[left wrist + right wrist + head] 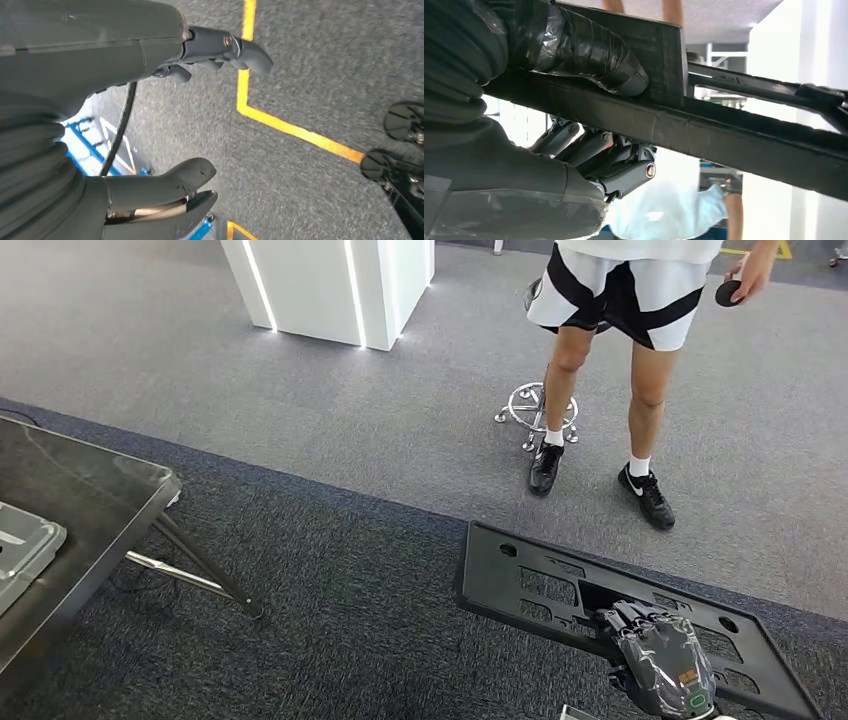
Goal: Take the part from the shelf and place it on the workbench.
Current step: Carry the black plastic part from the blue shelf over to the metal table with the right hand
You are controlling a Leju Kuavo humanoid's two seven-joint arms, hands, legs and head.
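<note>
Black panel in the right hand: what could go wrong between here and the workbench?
1. The right hand grips the panel by one edge, so most of it juts out unsupported; it might tilt or slip.
2. A person stands close ahead; a turn could swing the panel toward their legs.
3. The workbench is off to the left and already carries a grey tray, which the panel could hit when set down.

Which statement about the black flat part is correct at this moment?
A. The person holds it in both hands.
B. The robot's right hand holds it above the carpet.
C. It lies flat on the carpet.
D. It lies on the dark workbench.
B: the right hand grips the black part at one edge, its thumb pressed on it, away from the workbench.
</note>
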